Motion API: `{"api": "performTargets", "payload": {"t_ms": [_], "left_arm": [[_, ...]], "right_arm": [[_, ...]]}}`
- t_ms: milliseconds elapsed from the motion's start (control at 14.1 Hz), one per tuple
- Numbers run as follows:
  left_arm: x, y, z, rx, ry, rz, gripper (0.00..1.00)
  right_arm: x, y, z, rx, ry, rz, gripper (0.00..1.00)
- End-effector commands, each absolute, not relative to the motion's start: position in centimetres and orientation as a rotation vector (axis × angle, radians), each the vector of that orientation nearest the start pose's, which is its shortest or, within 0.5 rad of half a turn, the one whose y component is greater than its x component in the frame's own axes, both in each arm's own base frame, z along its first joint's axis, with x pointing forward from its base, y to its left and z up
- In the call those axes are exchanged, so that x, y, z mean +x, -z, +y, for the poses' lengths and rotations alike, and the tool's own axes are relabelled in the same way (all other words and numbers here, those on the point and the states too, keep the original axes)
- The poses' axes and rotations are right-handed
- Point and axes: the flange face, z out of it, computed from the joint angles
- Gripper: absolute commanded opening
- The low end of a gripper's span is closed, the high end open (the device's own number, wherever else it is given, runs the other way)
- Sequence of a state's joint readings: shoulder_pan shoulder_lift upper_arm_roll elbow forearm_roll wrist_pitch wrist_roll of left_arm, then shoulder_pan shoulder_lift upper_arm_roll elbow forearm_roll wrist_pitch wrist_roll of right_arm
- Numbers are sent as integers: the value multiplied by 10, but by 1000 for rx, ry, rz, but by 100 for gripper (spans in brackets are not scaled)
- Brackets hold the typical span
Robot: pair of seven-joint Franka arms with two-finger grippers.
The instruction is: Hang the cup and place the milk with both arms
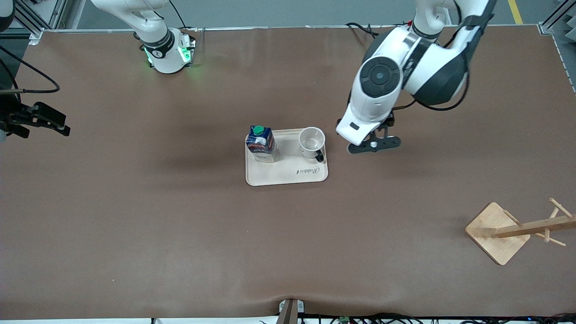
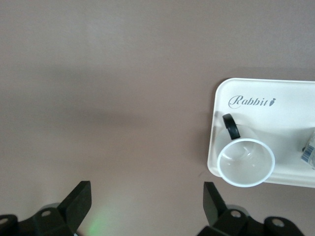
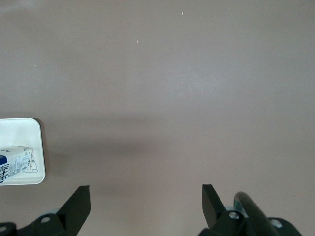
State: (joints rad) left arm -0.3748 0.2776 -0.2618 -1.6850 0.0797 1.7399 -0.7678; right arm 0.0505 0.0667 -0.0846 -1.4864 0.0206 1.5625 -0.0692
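The white cup (image 1: 312, 142) with a black handle stands upright on the cream tray (image 1: 288, 177) at mid-table. On the same tray, toward the right arm's end, stands the dark blue milk (image 1: 261, 143) with its green cap. My left gripper (image 1: 374, 145) hovers open over bare table beside the tray, on the cup's side. In the left wrist view the left gripper (image 2: 146, 196) is empty, and the cup (image 2: 246, 162) and tray (image 2: 290, 93) lie off to one side. My right gripper (image 1: 49, 120) hangs open over bare table at the right arm's end. The right wrist view shows the right gripper (image 3: 146, 199) empty, with the milk (image 3: 15, 164) at the frame's edge.
A wooden cup rack (image 1: 517, 229) with pegs on a square base stands at the left arm's end, nearer to the front camera than the tray. The brown table (image 1: 180, 225) is bare around the tray. Cables run along the table's edges.
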Motion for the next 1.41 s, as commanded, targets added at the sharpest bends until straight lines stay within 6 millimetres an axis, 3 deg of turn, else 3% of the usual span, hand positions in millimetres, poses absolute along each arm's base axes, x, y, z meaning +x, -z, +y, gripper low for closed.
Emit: {"api": "performTargets", "payload": {"t_ms": [0,212,495,636,778,990,1061,1131,1202,1343], "left_arm": [[471,-391,-368,-2990,-190,-243,100],[447,-353,-381,-3003,-158,-369,100],[441,-310,-399,-3039,-126,-566,100],[434,-282,-417,-3049,-134,-660,100],[430,-262,-423,-3043,-153,-691,97],[425,-244,-426,-3018,-190,-703,86],[425,-239,-426,-3011,-198,-714,76],[426,-235,-426,-3007,-206,-716,50],[426,-233,-426,-3005,-210,-716,33],[426,-233,-428,-3008,-209,-711,8]], "right_arm": [[578,-627,-13,-3121,19,-39,100],[580,-621,-16,-3118,5,-30,100],[585,-606,-14,-3115,-50,-39,100],[594,-587,-12,-3115,-100,-48,100],[597,-583,-9,-3115,-105,-57,100],[613,-548,14,-3112,-180,-113,100],[615,-542,18,-3107,-177,-119,100],[620,-533,24,-3090,-182,-125,100],[624,-524,28,-3071,-188,-123,100],[631,-519,30,-3058,-156,-119,100]]}}
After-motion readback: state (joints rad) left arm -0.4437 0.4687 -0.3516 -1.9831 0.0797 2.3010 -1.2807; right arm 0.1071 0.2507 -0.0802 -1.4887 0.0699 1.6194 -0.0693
